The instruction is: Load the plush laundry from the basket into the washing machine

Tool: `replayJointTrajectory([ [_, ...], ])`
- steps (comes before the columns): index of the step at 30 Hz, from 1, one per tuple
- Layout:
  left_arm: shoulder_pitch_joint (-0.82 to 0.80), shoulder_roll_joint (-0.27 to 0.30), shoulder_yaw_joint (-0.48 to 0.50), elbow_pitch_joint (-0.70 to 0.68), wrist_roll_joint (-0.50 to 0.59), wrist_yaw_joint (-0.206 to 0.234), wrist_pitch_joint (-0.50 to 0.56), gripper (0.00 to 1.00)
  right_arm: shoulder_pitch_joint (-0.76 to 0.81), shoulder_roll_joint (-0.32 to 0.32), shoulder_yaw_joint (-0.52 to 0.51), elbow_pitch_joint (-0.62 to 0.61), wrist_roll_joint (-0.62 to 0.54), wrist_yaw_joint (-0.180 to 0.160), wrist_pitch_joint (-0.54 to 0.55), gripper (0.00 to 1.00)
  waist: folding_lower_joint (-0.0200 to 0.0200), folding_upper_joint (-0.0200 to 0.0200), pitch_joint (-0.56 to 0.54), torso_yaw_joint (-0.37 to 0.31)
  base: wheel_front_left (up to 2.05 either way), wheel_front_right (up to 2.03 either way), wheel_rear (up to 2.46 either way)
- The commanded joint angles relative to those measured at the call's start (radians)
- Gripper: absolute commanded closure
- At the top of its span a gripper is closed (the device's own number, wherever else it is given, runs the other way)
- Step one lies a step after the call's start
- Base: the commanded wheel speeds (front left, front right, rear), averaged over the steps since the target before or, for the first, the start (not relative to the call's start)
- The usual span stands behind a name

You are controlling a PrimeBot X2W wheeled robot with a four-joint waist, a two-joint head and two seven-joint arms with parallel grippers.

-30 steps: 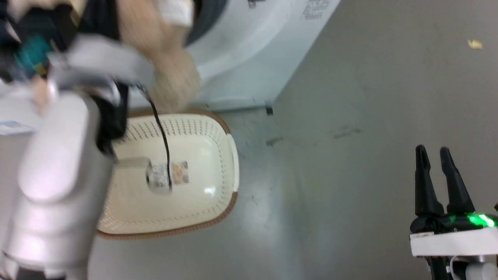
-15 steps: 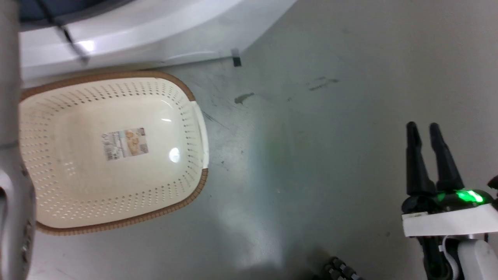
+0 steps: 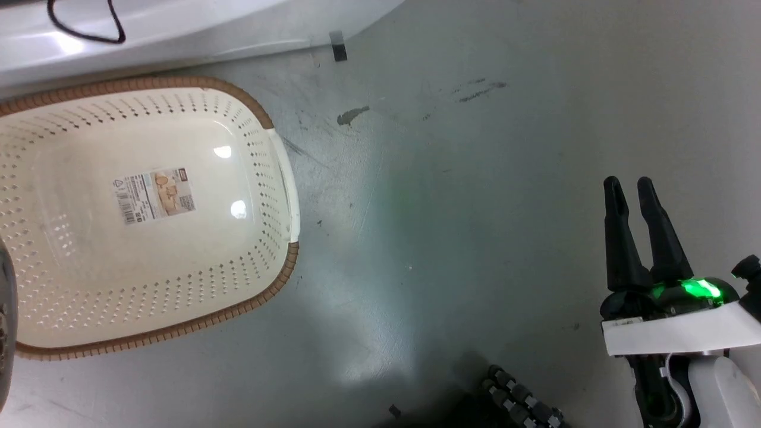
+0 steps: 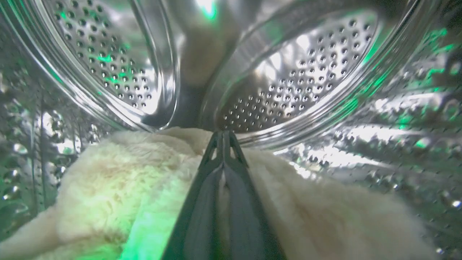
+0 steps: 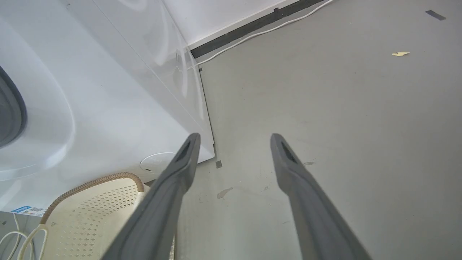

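Floor (image 3: 475, 208): smooth grey, scuffed, with a dark stain (image 3: 352, 114) near the washer's corner and a pale yellow scrap (image 5: 400, 53) lying well away from the machine.
Washing machine (image 3: 178, 30): white; its lower front runs along the top of the head view. The right wrist view shows its front and side, with part of the grey porthole ring (image 5: 11, 108) at that view's left edge and a round cover (image 5: 157, 162) low on the front.
Black cable (image 3: 83, 30): hangs in a loop in front of the washer's white front.
Basket (image 3: 279, 178): cream-white and perforated with a brown woven-look rim. It stands on the floor just beside the washer's base, and its bare bottom shows a label sticker (image 3: 154, 195).
Drum (image 4: 281, 72): shiny perforated steel, tinged with green light, seen from inside in the left wrist view.
Plush laundry (image 4: 108, 180): a fluffy cream heap lying on the lower part of the drum, around and under the left fingers.
Left gripper (image 4: 223, 135): inside the drum, with its fingertips pressed together. Cream pile shows in the thin slit between the fingers, but nothing is clamped between them.
Right gripper (image 3: 629, 183): at the lower right of the head view, over bare floor and well apart from the basket. Its fingers stand apart, which is clearest in its own wrist view.
Green light (image 3: 695, 290): glows at the base of the right gripper's fingers.
White cable (image 5: 270, 30): runs along the dark strip at the foot of the wall.
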Motion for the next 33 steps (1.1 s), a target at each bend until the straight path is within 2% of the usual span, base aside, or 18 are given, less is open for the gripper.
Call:
replayJointTrajectory([
  [1,-0.017,0.005,-0.004,0.009,0.004,0.001,-0.013,1.0,-0.018,-0.005,0.002,-0.003,0.007,0.001,-0.004,0.0,-0.0002,-0.0001,0.004,0.0,0.0,0.0,0.0],
  [2,-0.017,0.003,-0.006,0.021,0.003,-0.002,-0.018,1.0,-0.019,-0.006,0.002,-0.003,0.007,0.001,-0.004,0.0,-0.0002,-0.0001,0.006,0.0,0.0,0.0,0.0],
  [3,-0.019,0.001,-0.006,0.031,0.001,-0.004,-0.025,0.9,-0.02,-0.008,0.0,-0.003,0.008,0.001,-0.004,0.0,-0.0002,-0.0001,0.008,0.001,0.0,0.0,0.0],
  [4,-0.022,0.0,-0.009,0.04,0.002,-0.003,-0.035,0.02,-0.022,-0.009,-0.002,-0.002,0.008,0.001,-0.004,0.0,-0.0002,-0.0001,0.009,0.003,0.0,0.0,0.0],
  [10,-0.026,-0.004,-0.029,0.094,0.007,-0.021,-0.091,0.0,-0.032,-0.011,-0.012,-0.001,0.003,0.001,-0.004,0.0,-0.0002,-0.0001,-0.01,0.016,0.0,0.0,0.0],
  [18,0.066,-0.027,-0.015,0.146,-0.037,-0.052,-0.16,0.0,-0.019,-0.006,-0.04,0.003,-0.023,0.001,-0.004,0.0,-0.0002,-0.0001,-0.127,0.05,0.0,0.0,0.0],
  [27,0.353,-0.058,-0.017,0.14,-0.076,-0.129,-0.185,0.0,0.077,-0.009,-0.072,-0.004,-0.093,0.001,-0.004,0.0,-0.0002,-0.0001,-0.363,0.128,0.0,0.0,0.0],
  [33,0.634,-0.092,-0.043,0.021,-0.069,-0.177,-0.186,0.0,0.162,0.004,-0.086,0.003,-0.144,0.001,-0.004,0.0,-0.0002,-0.0001,-0.536,0.184,0.0,0.0,0.0],
])
